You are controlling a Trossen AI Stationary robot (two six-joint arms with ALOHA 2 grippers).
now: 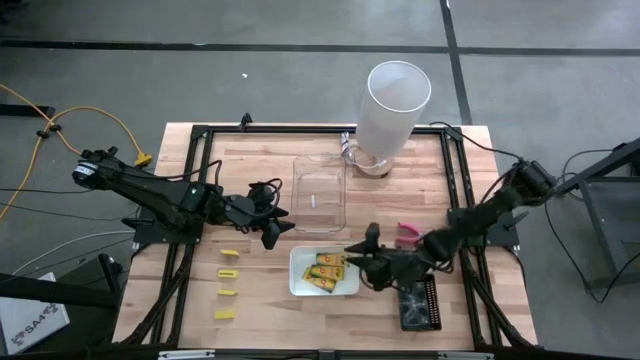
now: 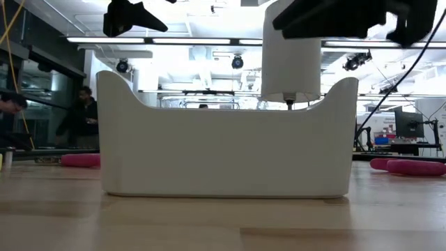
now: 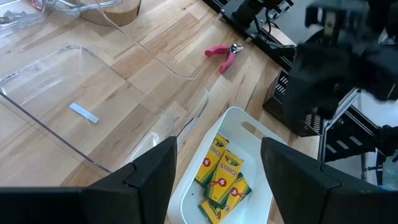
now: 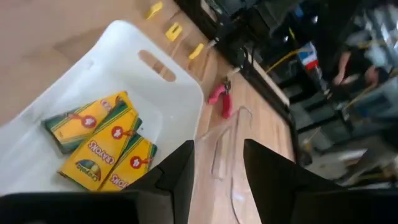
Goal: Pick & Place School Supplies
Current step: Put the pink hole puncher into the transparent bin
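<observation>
Several yellow-orange crayon packets (image 1: pixel 328 270) lie flat in the white tray (image 1: pixel 298 284), also seen in the left wrist view (image 3: pixel 221 179) and the right wrist view (image 4: pixel 99 146). Several small yellow blocks (image 1: pixel 229 283) lie in a row on the table left of the tray. One pink-handled tool (image 1: pixel 408 232) lies right of the tray, and another pink-handled tool (image 4: pixel 220 101) shows beyond it. My left gripper (image 1: pixel 280 228) (image 3: pixel 217 149) hovers open above the tray's far left corner. My right gripper (image 1: pixel 358 255) (image 4: pixel 219 149) hovers open over the tray's right end.
A clear tray (image 1: pixel 320 190) sits at the table's middle, with a tall white cylinder (image 1: pixel 395 112) behind it. A black tray (image 1: pixel 420 305) lies near the right front corner. A black frame (image 1: pixel 200 180) runs round the table's edges. People stand in the room beyond (image 2: pixel 83 118).
</observation>
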